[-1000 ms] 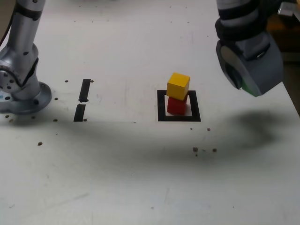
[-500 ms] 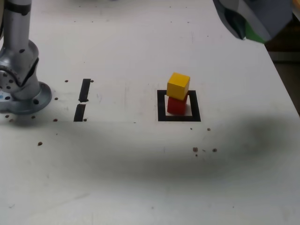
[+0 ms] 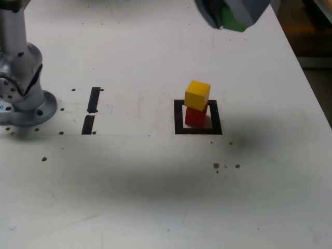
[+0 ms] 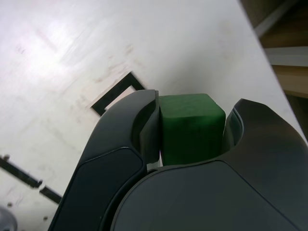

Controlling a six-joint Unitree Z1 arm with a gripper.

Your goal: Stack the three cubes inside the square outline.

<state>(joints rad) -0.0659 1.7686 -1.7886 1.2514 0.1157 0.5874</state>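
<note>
The claw [image 4: 192,132] is clamped on the green cube [image 4: 191,126]; in the wrist view a dark jaw presses each side of the cube, and its top and front faces show between them. In the exterior view the claw [image 3: 228,18] hangs at the upper edge of the picture, at about twelve o'clock from the square outline [image 3: 197,118] and well above the white table [image 3: 155,181], with a patch of green cube [image 3: 232,21] visible under its grey shell.

The square outline lies a little toward three o'clock from the middle of the table in the exterior view. Inside it stands the red cube [image 3: 195,117] on the white middle, and the yellow cube [image 3: 197,95] sits on top of the red one, turned slightly so that its corners overhang. The pair leans neither way that can be made out. In the wrist view part of the square outline [image 4: 118,91] shows beyond the left-hand jaw; the two stacked cubes are hidden there.

At nine o'clock from the outline, well apart from it, lie two short black tape strips [image 3: 91,110], end to end. Farther toward nine o'clock stands the arm's round metal base [image 3: 23,104]. Small dark specks [image 3: 226,166] dot the table at about five o'clock from the outline, near it.
</note>
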